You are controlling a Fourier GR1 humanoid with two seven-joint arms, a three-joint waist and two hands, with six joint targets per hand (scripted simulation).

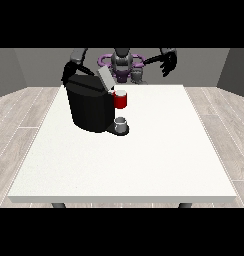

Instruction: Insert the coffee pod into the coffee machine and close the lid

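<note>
1. You have the coffee machine [89, 107], a black block, standing on the white desk [144, 165] in the upper left of the frame, near the desk's far edge.
2. Its lid [105, 78] is up, a grey flap tilted toward the upper left above the machine's top. So the closing step is not yet done.
3. A red part [121, 100] shows at the machine's front, just right of the black body and under the raised lid. It could be the coffee pod or the machine's pod holder; you cannot tell which from here, nor whether a pod is already seated.
4. Below it a small grey cup [122, 123] sits on the machine's drip base.
5. The hand at the view's left [70, 71] is behind the machine's upper left corner, partly hidden by it. You cannot tell how its fingers lie or whether it holds anything.
6. The hand at the view's right [168, 63] is raised in the upper right of the frame, well apart from the machine, with its fingers spread and nothing in it.
7. Judging progress: no pod is visible lying loose on the desk, so insertion may be done or under way. What remains for certain is lowering the lid; check the pod's seating before you press it down.
</note>
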